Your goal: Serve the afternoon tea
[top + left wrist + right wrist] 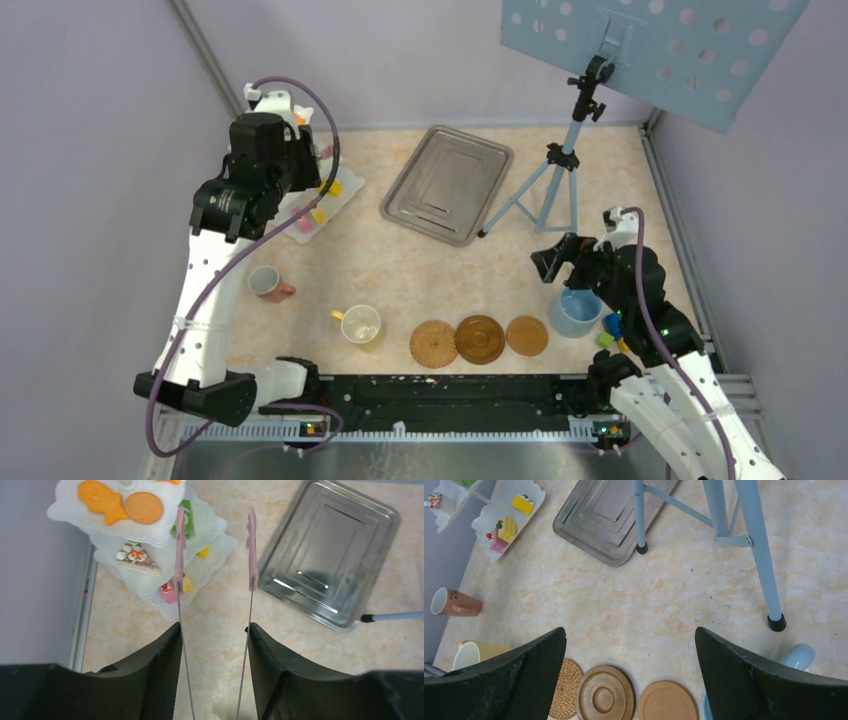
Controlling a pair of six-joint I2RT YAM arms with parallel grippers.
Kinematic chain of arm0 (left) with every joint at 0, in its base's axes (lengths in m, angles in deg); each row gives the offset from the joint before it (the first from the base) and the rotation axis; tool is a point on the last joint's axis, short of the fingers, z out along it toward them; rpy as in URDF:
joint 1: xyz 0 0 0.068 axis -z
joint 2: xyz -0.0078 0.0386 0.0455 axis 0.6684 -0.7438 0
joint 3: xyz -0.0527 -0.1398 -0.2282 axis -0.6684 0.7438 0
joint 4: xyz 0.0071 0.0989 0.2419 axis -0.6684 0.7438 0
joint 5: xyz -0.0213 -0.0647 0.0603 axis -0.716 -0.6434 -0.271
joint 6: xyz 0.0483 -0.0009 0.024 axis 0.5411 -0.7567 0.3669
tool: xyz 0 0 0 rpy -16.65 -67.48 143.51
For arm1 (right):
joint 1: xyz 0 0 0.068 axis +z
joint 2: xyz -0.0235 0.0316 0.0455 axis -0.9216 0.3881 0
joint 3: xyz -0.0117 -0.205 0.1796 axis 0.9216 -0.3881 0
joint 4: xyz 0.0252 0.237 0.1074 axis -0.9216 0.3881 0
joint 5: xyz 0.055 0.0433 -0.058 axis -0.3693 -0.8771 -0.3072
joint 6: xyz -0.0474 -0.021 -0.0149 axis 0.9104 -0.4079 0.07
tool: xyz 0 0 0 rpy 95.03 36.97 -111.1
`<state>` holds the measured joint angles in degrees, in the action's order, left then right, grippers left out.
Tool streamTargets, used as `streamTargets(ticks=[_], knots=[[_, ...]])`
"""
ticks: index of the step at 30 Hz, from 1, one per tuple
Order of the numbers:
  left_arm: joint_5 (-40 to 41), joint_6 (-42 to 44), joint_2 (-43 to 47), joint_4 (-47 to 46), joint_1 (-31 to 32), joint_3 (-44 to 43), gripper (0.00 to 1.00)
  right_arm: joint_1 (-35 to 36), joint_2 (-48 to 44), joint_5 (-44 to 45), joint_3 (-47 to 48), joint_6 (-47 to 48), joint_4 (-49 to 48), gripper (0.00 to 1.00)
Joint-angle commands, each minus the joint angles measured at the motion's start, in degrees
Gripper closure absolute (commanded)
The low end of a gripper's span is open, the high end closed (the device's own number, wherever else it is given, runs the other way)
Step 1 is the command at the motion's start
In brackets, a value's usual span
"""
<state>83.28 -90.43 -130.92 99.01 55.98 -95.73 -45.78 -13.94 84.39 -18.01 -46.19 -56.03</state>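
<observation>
The white three-tier stand [65, 512] stands at the far left and also shows in the top view [340, 195]. Its top tier holds orange biscuits [143, 507]. Lower tiers hold a green roll [189, 522], a wedge cake [135, 557], a pink slice [169, 592] and a yellow piece [203, 553]. My left gripper [214, 627] holds the pink tongs [252, 555], whose open, empty tips hang beside the stand. My right gripper [630, 632] is open and empty above the table near the blue cup. The pink cup [266, 282], yellow cup [361, 324] and blue cup [575, 312] sit on the table.
A steel tray [447, 184] lies at the back middle. A blue tripod [560, 170] stands beside it, its legs close to my right gripper. Toy blocks [610, 330] lie right of the blue cup. Walls close in the left and right sides.
</observation>
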Motion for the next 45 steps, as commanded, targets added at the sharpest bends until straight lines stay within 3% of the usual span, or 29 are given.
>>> streamTargets(ticks=[1, 13, 16, 27, 32, 45], knots=[[-8.8, 0.0, 2.0, -3.2, -0.2, 0.3, 0.46, 0.6, 0.1, 0.4, 1.6, 0.4, -0.5, 0.02], [-15.4, 0.0, 3.3, -7.1, -0.2, 3.8, 0.51, 0.6, 0.6, 1.0, 2.1, 0.3, -0.1, 0.02], [-21.1, 0.0, 2.2, -9.3, -0.2, 6.9, 0.51, 0.6, 1.9, 1.2, 3.1, 0.8, 0.3, 0.02], [-36.0, -0.3, -4.4, -18.9, 0.2, 24.9, 0.24, 0.6, 2.4, 0.8, 3.2, 0.7, 0.8, 0.02], [-38.8, -0.4, -7.3, -21.9, 1.9, 29.7, 0.10, 0.6, 2.3, 0.5, 2.0, 0.1, -0.3, 0.02], [-36.3, 2.4, -13.4, -23.4, 12.5, 28.6, 0.02, 0.6, 5.7, 0.5, 3.8, -1.5, 0.5, 0.02]])
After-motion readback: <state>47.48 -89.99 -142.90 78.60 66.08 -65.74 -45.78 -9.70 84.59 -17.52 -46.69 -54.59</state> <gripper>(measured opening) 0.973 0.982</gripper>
